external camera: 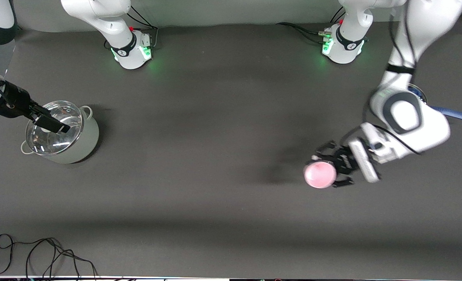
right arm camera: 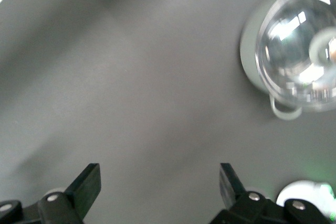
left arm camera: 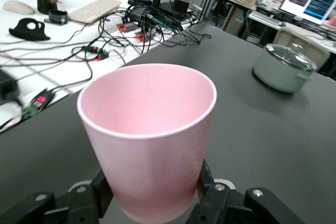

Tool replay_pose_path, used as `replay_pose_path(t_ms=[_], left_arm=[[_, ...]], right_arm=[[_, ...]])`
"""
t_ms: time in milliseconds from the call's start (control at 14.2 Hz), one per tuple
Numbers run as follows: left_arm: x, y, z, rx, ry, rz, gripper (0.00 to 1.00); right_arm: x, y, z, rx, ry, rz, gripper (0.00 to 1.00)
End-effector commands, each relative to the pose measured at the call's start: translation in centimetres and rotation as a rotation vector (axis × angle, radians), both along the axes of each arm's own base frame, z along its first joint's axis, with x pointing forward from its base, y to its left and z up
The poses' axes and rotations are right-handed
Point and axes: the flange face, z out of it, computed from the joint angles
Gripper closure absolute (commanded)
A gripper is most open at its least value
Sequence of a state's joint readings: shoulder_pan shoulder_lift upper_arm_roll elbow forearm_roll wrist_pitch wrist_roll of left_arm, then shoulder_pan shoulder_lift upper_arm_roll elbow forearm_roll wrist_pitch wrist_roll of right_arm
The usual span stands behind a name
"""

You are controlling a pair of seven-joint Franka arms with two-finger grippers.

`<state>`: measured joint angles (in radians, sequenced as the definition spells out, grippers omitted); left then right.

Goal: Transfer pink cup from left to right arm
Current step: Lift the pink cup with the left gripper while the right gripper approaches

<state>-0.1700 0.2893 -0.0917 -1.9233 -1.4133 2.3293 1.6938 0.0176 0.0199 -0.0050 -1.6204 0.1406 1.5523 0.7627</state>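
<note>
My left gripper's (external camera: 329, 168) black linked fingers (left arm camera: 209, 190) are clamped on the pink cup (external camera: 320, 175), one on each side of its lower wall, as the left wrist view shows. The cup is upright, its long axis vertical, narrow base down between the fingers and wide open mouth pointing up; in the front view I look straight into that round mouth. I hold it above the dark table (external camera: 215, 175) toward the left arm's end. The cup wall is plain pink; I can read no brand, label or writing on it or on anything else here.

My right gripper (external camera: 55, 125) has its slim black fingers (right arm camera: 86, 182) spread apart with nothing between them. It hangs over the glass-lidded pot (external camera: 61, 132) at the right arm's end of the table, where the right arm is moving. That pot is pale green-grey with small loop handles, well apart from the cup.

A blue handle (external camera: 457, 114) sticks out from under the left arm. A loose black cable (external camera: 39, 253) lies at the table's edge nearest the front camera.
</note>
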Motion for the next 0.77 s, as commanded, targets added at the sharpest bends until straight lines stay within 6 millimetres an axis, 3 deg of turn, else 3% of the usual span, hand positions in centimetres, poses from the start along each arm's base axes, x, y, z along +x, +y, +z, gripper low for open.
replay_pose_path(t_ms=[0,70,281,702], left_arm=[[-4.0,-5.4,2.1,0.012,0.014,0.033,0.58],[-5.0,-7.1,3.1,0.004,0.022,0.021,0.58],[-7.5,-11.3,5.3,-0.009,-0.006,-0.055,0.55],[-13.2,-18.9,9.4,0.058,-0.152,-0.059,0.54]], right_arm=[[-1.0,2.8,0.4,0.041,0.099,-0.213,0.00],[-1.1,4.0,0.4,0.037,0.116,-0.279,0.00],[-1.9,11.4,2.0,0.020,0.117,-0.337,0.00],[-3.2,23.6,4.8,0.053,0.113,-0.373,0.00]])
